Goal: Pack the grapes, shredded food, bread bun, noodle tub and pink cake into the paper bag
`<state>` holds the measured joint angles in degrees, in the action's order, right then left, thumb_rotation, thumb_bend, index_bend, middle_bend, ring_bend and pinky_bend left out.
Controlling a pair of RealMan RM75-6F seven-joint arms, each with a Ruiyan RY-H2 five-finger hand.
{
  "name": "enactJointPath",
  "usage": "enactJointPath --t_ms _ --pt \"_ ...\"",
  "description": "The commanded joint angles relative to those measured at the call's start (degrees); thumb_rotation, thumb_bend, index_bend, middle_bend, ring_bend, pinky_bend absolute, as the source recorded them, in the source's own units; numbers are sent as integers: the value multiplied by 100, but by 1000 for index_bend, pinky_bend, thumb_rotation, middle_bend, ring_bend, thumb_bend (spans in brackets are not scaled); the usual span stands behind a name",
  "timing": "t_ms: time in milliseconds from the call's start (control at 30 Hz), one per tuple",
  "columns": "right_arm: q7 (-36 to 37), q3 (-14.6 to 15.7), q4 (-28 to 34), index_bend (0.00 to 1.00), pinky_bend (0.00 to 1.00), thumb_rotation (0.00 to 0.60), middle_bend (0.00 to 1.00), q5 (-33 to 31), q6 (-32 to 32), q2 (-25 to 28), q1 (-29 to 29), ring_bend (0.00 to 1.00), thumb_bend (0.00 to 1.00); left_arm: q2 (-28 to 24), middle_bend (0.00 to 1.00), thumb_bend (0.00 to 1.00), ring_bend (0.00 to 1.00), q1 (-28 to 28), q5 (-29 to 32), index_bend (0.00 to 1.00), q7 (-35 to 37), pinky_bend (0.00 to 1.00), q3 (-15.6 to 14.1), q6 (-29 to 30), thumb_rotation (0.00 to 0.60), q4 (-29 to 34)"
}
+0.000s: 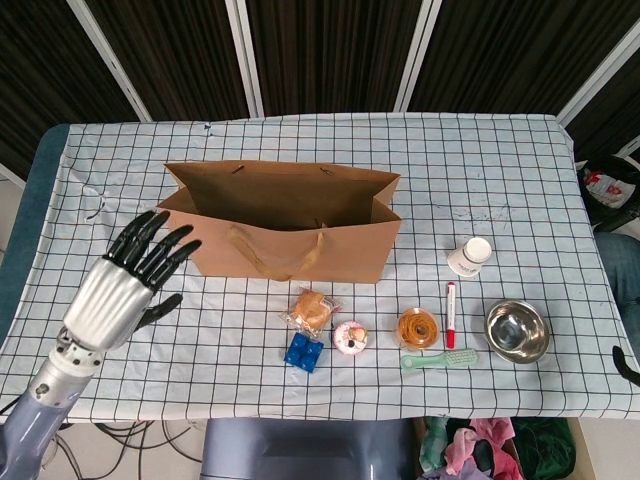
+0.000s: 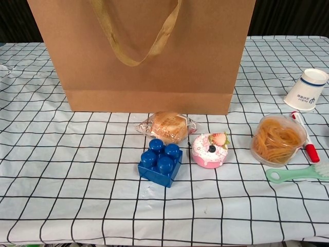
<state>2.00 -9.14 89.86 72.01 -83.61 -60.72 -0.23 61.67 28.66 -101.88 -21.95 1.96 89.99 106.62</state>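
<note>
The brown paper bag (image 1: 290,240) (image 2: 149,56) stands upright in the middle of the table, its mouth open upward; its inside is not visible. In front of it lie the wrapped bread bun (image 1: 311,309) (image 2: 167,127), the pink cake (image 1: 350,337) (image 2: 209,150) with a strawberry on top, and the clear noodle tub (image 1: 417,327) (image 2: 278,139). My left hand (image 1: 125,280) hovers left of the bag, fingers spread, holding nothing. Grapes and shredded food are not visible. My right hand is out of both views but for a black fingertip at the head view's right edge.
A blue toy brick (image 1: 303,352) (image 2: 160,162) sits just in front of the bun. To the right are a red marker (image 1: 450,314), a green brush (image 1: 438,359), an overturned paper cup (image 1: 469,256) and a steel bowl (image 1: 516,330).
</note>
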Motion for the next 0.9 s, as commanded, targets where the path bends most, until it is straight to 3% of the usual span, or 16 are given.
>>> enactJointPath --t_ms 33,167,367,567,900 --pt "-21 9 3 157 274 600 115 4 16 -5 7 248 303 552 174 73 55 -693 -656 188 915 131 -825 367 600 -1246" --pt "-20 11 5 157 274 600 115 13 24 -7 12 248 303 823 181 74 61 -661 -687 186 970 139 -893 -1 600 -1511" --pt "19 -1 1 157 274 600 115 5 7 4 0 248 304 1108 183 74 71 -428 -394 184 660 163 -836 -961 600 -1377" --pt "76 4 0 157 274 600 115 16 26 22 -5 248 303 1769 180 74 72 95 448 169 168 169 -341 -2293 600 -1220" --pt "86 2 -7 157 274 600 115 9 37 31 -5 249 303 2711 184 95 71 600 1152 182 -285 171 241 -3011 600 -1628"
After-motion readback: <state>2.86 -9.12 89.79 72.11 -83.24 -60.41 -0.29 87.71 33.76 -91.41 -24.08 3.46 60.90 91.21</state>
